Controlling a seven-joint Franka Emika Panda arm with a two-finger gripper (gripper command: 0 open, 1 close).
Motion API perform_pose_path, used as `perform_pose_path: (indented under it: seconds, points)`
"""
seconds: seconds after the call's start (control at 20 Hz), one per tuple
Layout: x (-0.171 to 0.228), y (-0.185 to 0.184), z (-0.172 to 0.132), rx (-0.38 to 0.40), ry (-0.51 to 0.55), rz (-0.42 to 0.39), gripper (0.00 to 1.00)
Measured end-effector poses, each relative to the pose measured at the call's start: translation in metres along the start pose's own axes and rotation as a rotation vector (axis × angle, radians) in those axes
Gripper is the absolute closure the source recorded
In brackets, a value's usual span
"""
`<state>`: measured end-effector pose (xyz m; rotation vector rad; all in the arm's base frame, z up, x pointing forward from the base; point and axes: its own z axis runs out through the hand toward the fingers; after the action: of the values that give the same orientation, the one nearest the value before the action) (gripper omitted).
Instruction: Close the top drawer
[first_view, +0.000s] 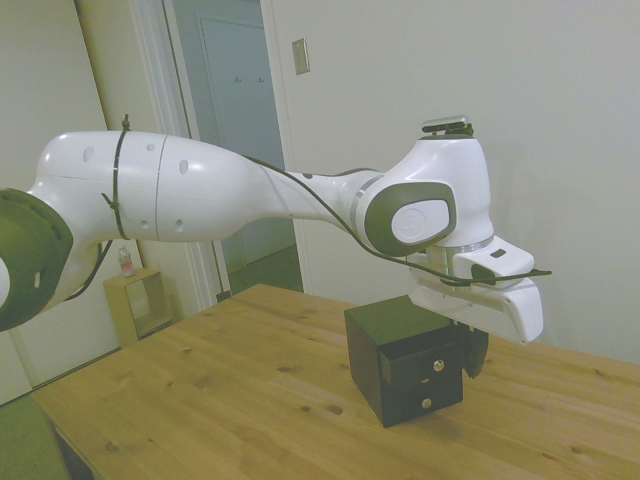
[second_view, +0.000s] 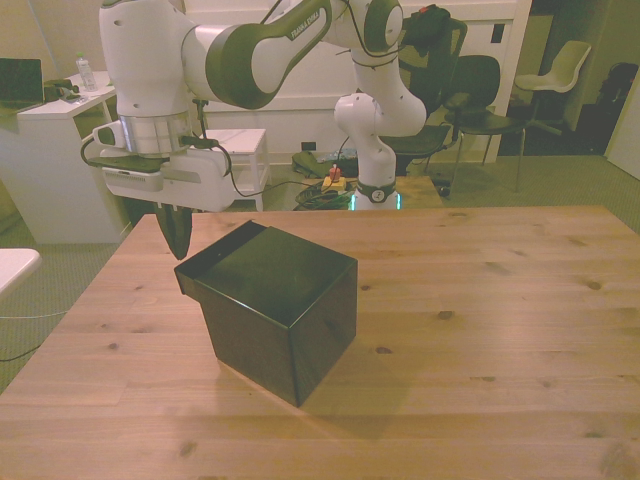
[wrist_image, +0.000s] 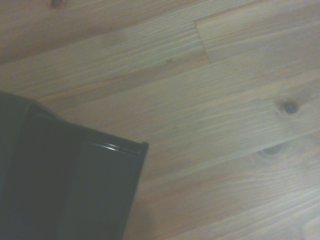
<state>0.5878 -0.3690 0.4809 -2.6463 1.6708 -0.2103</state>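
Observation:
A small black cube cabinet (second_view: 290, 300) stands mid-table. Its top drawer (second_view: 192, 278) is pulled out a little toward the front view's left, and the wrist view shows its open rim (wrist_image: 120, 148) from above. In the side view the top drawer (first_view: 420, 349) juts out above one lower drawer whose brass knob shows. The top drawer's own knob is in plain view there. My gripper (second_view: 178, 248) hangs fingers-down just beyond the drawer's front, close to it and level with it. Its dark fingers look shut with nothing between them.
The wooden table (second_view: 480, 300) stretches widely to the front view's right of the cabinet. Its edge runs close by on the front view's left (second_view: 90, 290). Beyond the table stand a white desk (second_view: 50, 110) and chairs (second_view: 480, 90).

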Motion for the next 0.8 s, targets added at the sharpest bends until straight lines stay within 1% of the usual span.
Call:
perform_pose_path:
  seconds: [0.3, 0.6, 0.8]
  points:
    - [-0.007, -0.024, -0.001, -0.003, 0.001, -0.014, 1.00]
    - [-0.010, -0.040, 0.006, -0.009, -0.001, -0.024, 1.00]
    - [-0.015, -0.056, 0.006, -0.014, 0.002, -0.038, 1.00]
